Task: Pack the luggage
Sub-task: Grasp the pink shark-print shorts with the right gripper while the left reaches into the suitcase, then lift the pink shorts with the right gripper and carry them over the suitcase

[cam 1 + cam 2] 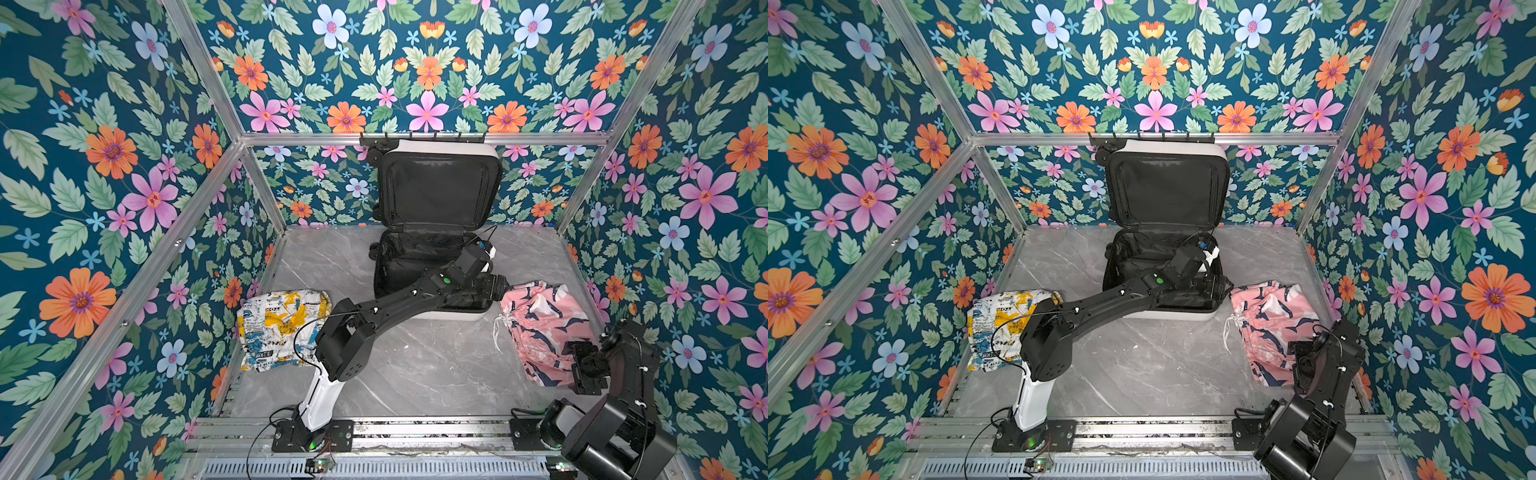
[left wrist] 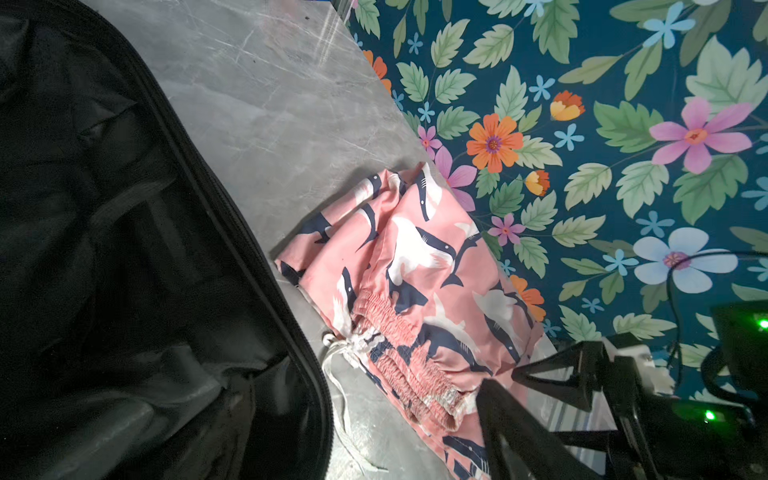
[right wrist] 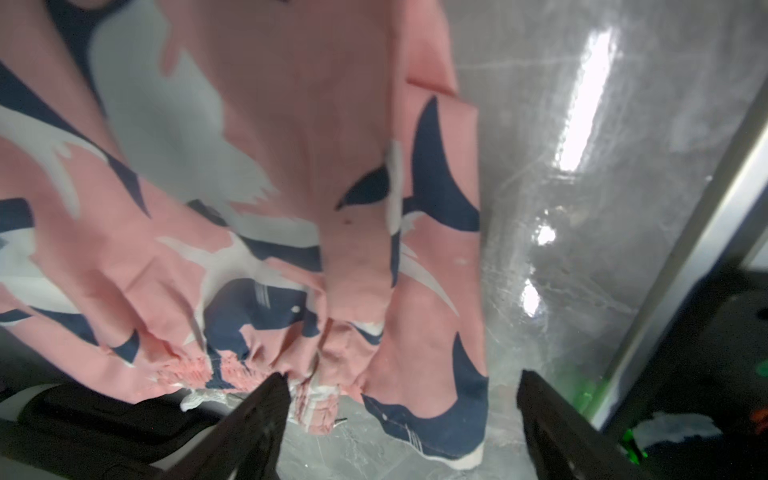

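Crosswise, luggage point(image 1: 437, 186) open, wheels point(image 1: 375, 155) leftward

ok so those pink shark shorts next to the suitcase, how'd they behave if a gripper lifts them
Probably floppy: the pink shorts lie in soft crumpled folds, so they'd likely sag from a single pinch. Likely light, being thin fabric. The loose white drawstring may dangle and snag on the luggage rim.

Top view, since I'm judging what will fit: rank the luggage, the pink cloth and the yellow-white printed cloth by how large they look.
1. luggage, open, plainly largest in a top view.
2-3. pink cloth and yellow-white printed cloth: about alike; the pink one is partly hidden, so unranked.
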Motion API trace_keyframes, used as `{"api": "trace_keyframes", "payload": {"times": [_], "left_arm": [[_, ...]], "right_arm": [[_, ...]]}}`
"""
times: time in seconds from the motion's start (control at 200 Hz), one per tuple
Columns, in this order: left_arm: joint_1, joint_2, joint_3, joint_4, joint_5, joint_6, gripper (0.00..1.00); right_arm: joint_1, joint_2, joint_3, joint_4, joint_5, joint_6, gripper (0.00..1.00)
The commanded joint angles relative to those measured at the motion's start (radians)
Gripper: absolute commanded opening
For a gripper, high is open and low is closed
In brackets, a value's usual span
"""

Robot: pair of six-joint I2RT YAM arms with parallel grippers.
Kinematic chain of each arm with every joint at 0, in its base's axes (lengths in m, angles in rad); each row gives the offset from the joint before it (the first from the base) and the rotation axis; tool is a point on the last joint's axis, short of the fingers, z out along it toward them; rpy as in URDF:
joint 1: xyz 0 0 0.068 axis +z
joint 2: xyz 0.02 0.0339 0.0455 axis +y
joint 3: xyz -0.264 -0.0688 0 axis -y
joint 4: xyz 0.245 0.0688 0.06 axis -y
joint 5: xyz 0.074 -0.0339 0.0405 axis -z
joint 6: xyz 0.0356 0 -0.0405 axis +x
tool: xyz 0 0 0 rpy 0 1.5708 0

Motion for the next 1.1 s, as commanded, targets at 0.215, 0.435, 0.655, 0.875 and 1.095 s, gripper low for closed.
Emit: {"api": "trace_keyframes", "payload": {"times": [0.215,0.435,0.655,0.875,1.095], "left_arm": [[0.073,-0.005,-0.006,0.035,0.088,-0.069,0.87],[0.088,-0.023,-0.029,0.038,0.091,-0.072,0.87],[0.097,-0.029,-0.036,0.050,0.097,-0.083,0.87],[0.116,-0.032,-0.038,0.043,0.097,-0.091,0.87],[0.141,-0.040,-0.043,0.036,0.097,-0.098,0.87]], "right_arm": [[0.000,-0.031,-0.066,0.083,-0.010,0.053,0.93],[0.002,-0.016,-0.086,0.173,-0.004,0.060,0.87],[0.032,0.018,-0.107,0.250,0.021,0.079,0.80],[0.087,0.083,-0.092,0.297,0.069,0.112,0.75],[0.092,0.145,-0.098,0.321,0.107,0.129,0.66]]}}
